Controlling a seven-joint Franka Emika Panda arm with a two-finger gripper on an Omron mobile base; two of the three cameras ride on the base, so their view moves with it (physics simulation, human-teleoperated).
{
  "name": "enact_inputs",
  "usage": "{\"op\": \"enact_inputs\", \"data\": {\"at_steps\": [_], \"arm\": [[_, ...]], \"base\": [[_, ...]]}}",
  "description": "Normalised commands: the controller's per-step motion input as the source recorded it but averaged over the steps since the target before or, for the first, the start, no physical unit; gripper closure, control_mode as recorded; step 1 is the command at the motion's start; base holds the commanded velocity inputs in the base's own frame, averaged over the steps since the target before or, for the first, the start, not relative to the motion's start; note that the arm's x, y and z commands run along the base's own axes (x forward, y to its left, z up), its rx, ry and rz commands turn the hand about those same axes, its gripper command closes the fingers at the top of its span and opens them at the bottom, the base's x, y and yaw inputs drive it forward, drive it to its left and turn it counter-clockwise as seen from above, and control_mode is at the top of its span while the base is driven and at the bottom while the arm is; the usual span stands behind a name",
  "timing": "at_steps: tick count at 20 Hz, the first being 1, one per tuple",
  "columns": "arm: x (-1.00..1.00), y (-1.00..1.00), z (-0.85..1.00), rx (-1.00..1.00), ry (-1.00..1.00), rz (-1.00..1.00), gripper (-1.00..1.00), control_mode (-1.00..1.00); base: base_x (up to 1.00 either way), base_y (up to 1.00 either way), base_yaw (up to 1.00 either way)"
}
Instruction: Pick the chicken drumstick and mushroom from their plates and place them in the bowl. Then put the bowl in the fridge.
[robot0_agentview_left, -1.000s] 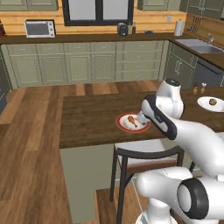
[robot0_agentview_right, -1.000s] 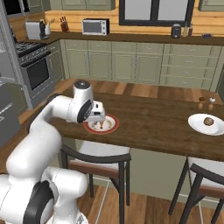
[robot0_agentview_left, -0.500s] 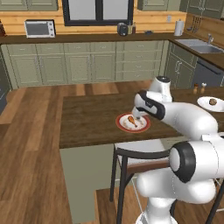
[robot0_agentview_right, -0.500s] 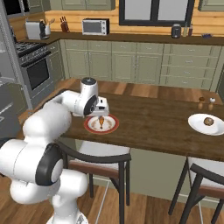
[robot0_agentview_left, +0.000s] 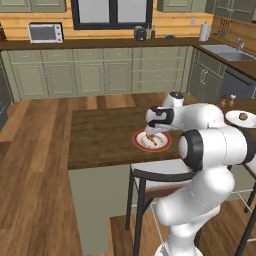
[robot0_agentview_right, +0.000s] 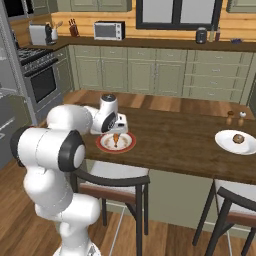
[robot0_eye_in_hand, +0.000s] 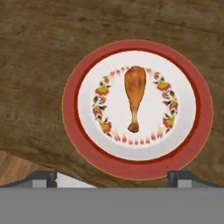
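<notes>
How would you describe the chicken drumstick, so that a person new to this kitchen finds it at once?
Look at the long dark wooden counter with stools in front. On its left part, seen from the stools, lies a white plate with a red rim. The drumstick lies in its middle, orange-brown with a thin bone end, unlike the round brown lump on the plain white plate.
</notes>
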Motion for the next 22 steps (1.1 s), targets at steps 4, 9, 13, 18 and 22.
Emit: {"op": "enact_inputs", "data": {"at_steps": [4, 9, 13, 18, 22], "arm": [[0.61, 0.0, -0.41, 0.0, 0.04, 0.01, -1.0, -1.0], [0.42, 0.0, -0.34, 0.0, 0.02, 0.01, -1.0, -1.0], [0.41, 0.0, -0.31, 0.0, 0.07, 0.0, -1.0, -1.0], [0.39, -0.01, -0.33, 0.0, 0.02, 0.0, -1.0, -1.0], [0.21, -0.03, -0.29, 0.0, 0.0, 0.0, -1.0, -1.0]], "base": [[0.0, 0.0, 0.0], [0.0, 0.0, 0.0], [0.0, 0.0, 0.0], [0.0, 0.0, 0.0], [0.0, 0.0, 0.0]]}}
